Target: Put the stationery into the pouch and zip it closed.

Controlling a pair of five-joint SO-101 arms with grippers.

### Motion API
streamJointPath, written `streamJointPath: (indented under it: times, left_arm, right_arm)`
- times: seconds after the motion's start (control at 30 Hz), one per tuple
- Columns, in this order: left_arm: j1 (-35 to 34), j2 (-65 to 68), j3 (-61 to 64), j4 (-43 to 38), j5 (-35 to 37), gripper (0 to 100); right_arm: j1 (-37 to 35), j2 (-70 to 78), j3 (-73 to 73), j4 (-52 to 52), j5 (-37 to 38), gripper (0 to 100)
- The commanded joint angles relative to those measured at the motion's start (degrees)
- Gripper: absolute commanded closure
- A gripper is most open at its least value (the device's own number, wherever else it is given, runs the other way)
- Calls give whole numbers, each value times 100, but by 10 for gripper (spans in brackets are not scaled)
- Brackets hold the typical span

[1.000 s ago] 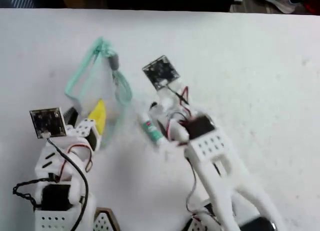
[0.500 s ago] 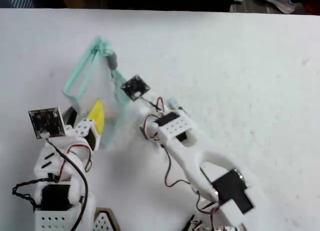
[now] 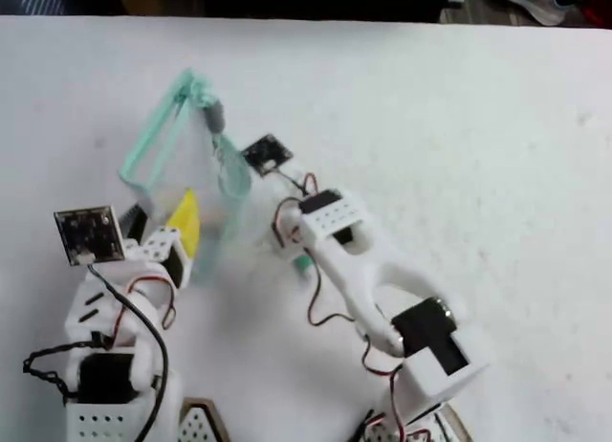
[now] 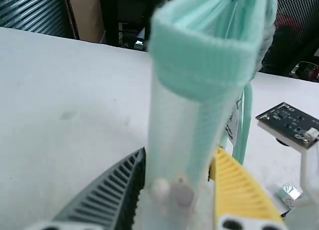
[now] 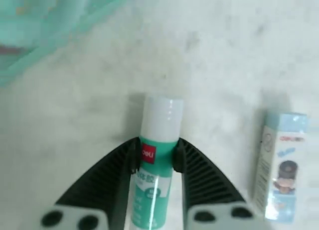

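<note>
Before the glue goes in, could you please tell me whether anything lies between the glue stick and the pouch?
Nothing visible does: only bare table separates the glue stick, held in the right claw, from the pouch.

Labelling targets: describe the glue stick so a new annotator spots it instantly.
On the white table, beside the mint-edged pouch, find the right gripper. The glue stick is clamped in it: white cap, green body, unlike the pale blue box beside it.
</note>
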Motion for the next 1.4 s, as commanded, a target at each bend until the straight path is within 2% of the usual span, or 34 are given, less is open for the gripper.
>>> streamJointPath:
  times: [0.0, 0.3, 0.5, 0.63, 0.77, 0.97, 1.13, 1.37]
  left_arm:
    - [-22, -48, -44, -158, 62, 778]
    - [-4, -48, -53, -176, 62, 778]
    - [470, -48, -35, -141, 9, 778]
    - [620, -48, -35, -141, -316, 778]
    - [620, -48, -35, -141, -334, 778]
    - [620, -48, -44, -141, -334, 778]
    - [620, -48, -44, -141, -334, 778]
    - [690, -48, -35, -141, -334, 778]
  right_arm:
    - [470, -22, -193, 40, -53, 981]
    - [716, -866, 149, 4, -53, 981]
    - [769, -2475, 237, 215, -53, 981]
    - [716, -3802, 229, 233, -53, 982]
    - [444, -5349, 220, 207, 0, 982]
    - [-435, -7319, 246, -207, 0, 982]
    - [-840, -7415, 246, -1095, 9, 982]
    - [-901, -6290, -193, -1798, 9, 982]
